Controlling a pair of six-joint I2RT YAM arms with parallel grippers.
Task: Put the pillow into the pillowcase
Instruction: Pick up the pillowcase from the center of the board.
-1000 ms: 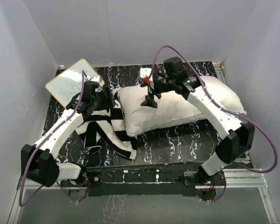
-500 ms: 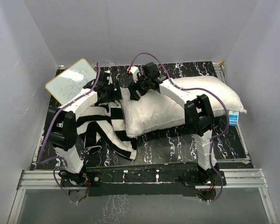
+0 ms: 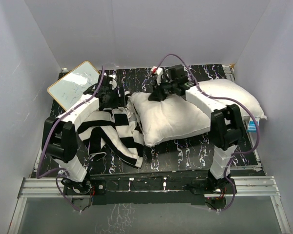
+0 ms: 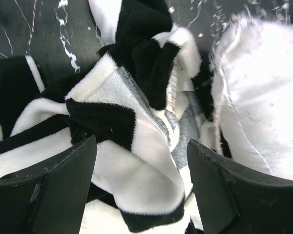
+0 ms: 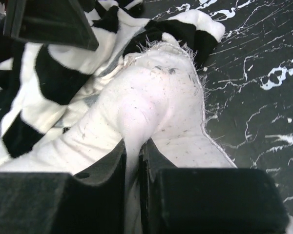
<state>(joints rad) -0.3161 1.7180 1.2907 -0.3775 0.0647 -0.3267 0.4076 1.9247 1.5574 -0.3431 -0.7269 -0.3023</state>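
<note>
I see the pillow (image 3: 178, 117), plump and plain white, lying flat with its long side running left to right and its frayed left corner touching the pillowcase (image 3: 110, 129). That sleeve, with wide black and white stripes, lies crumpled in a heap just beside it, not yet around it.

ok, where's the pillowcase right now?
Top view: the pillowcase lies bunched on the left of the table, against the left end of the pillow, with the left gripper open over its far edge.
</note>
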